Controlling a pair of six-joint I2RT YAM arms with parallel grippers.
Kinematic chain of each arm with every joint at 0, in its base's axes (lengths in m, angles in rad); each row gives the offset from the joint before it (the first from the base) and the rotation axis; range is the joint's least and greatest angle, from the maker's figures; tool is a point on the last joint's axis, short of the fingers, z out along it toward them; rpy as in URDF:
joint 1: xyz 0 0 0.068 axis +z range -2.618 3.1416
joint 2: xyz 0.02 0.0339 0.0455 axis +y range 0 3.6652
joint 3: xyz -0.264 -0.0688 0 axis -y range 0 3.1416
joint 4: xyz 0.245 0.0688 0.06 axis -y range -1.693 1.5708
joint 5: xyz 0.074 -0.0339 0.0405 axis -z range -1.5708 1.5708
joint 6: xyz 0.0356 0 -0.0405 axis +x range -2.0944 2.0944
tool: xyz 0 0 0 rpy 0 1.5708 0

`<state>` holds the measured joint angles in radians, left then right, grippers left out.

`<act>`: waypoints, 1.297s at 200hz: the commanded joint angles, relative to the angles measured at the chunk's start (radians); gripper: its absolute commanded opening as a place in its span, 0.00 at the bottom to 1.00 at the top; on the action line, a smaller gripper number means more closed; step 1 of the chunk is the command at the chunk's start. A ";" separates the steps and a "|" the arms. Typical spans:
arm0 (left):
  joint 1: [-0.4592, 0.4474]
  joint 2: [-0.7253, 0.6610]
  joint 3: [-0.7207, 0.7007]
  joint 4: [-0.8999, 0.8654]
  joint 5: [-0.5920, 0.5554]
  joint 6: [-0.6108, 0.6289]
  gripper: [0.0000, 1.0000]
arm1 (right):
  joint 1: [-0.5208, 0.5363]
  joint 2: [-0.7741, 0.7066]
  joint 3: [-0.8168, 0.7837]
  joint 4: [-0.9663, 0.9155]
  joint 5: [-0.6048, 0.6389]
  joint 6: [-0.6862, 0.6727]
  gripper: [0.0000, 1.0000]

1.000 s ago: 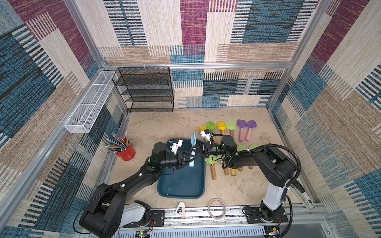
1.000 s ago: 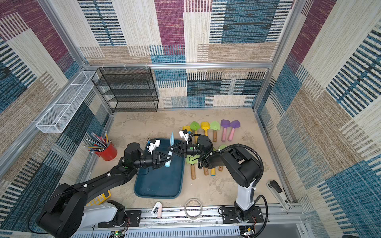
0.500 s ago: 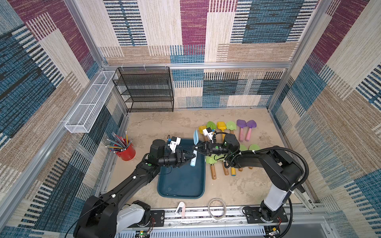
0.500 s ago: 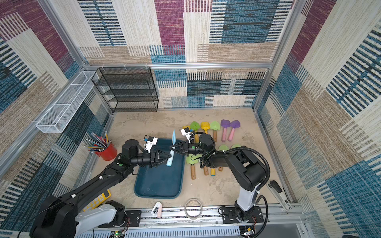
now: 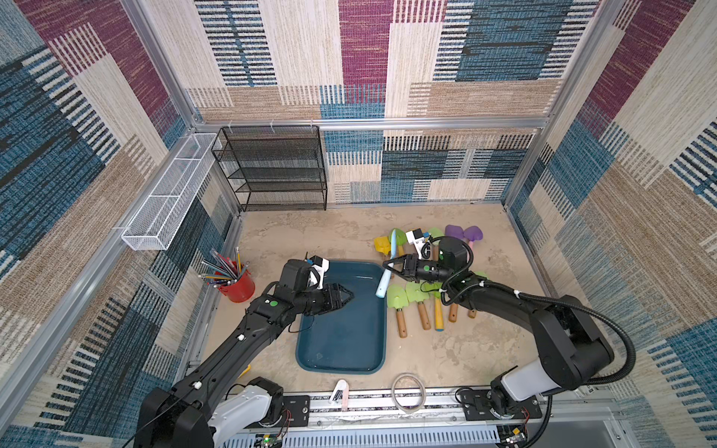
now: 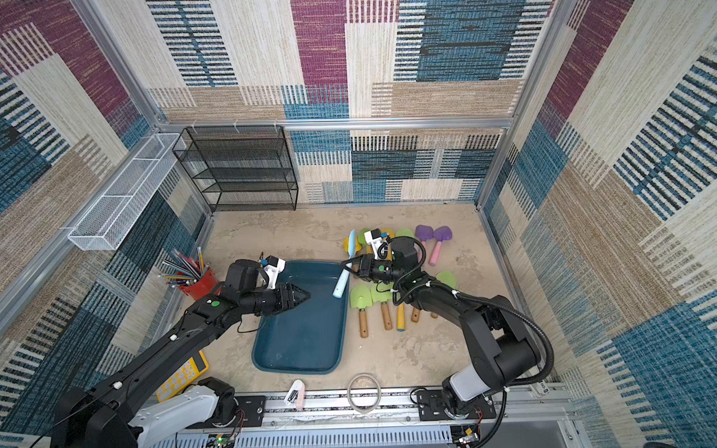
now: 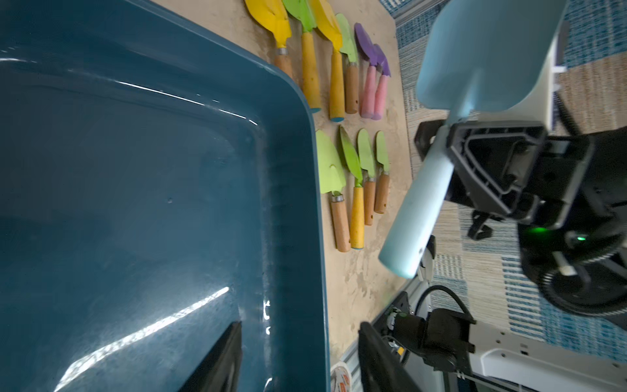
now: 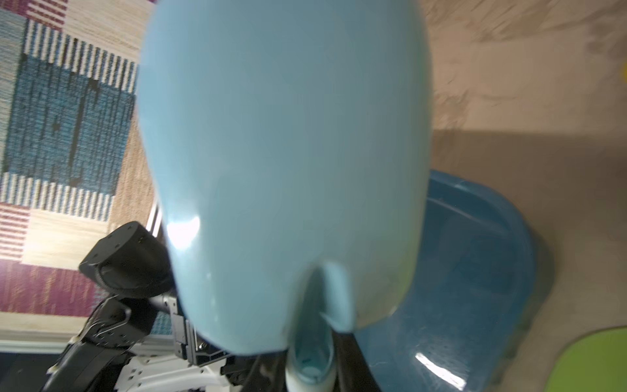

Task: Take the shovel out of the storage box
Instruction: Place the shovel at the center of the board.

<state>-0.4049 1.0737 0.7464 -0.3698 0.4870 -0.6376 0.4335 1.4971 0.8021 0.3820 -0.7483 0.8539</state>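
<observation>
1. Check the right gripper [image 5: 392,267]. Its fingers are clamped on the light blue shovel [image 5: 383,283], gripping the top of the handle just below the blade.
2. Note how the shovel sits in that grip. It is tilted, with the blade rising above the fingers and the handle hanging below them. In the right wrist view the blade [image 8: 285,152] fills most of the frame directly ahead of the fingers.
3. Locate the shovel against the storage box [image 5: 345,341]. The shovel is held in the air. In both top views the free end of its handle [image 6: 340,285] appears at the box rim on the right arm's side. In the left wrist view the handle [image 7: 417,210] touches neither the box [image 7: 135,169] nor the table [image 5: 329,236].
4. Check the left gripper [image 5: 343,299]. In the left wrist view its fingers [image 7: 224,359] stand apart with nothing between them.
5. Place the left gripper. It hovers over the box with its fingertips pointing towards the shovel handle, and there is a clear gap to it. The glossy box floor lies beneath these fingers.
6. Identify the other items near the right fingers. Green-bladed shovels [image 5: 397,296] with wooden handles lie in a row on the table just below and behind them, beside the box. Purple shovels [image 5: 463,232] lie further behind, past the wrist.
7. Identify the item behind the left fingers. A red cup [image 5: 240,287] of pencils stands beside that arm's wrist.
</observation>
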 commanded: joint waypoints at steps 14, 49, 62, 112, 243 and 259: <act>0.001 0.001 0.016 -0.086 -0.145 0.075 0.58 | -0.056 -0.049 0.039 -0.348 0.166 -0.213 0.22; 0.001 0.022 0.029 -0.105 -0.233 0.080 0.58 | -0.115 -0.109 0.065 -0.521 0.290 -0.305 0.22; 0.002 0.020 0.030 -0.104 -0.259 0.080 0.58 | -0.137 -0.131 0.081 -0.584 0.338 -0.332 0.22; 0.001 -0.004 0.044 -0.108 -0.360 0.091 0.57 | -0.234 -0.185 0.132 -0.781 0.518 -0.414 0.22; 0.023 -0.001 0.117 -0.100 -0.387 0.076 0.55 | -0.475 -0.088 0.204 -0.985 0.941 -0.472 0.22; 0.027 0.000 0.127 -0.122 -0.380 0.086 0.55 | -0.493 -0.079 0.199 -0.971 0.954 -0.464 0.22</act>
<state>-0.3817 1.0779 0.8600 -0.4873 0.0685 -0.5655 -0.0395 1.4075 1.0050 -0.6052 0.1417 0.3813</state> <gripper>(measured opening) 0.553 0.222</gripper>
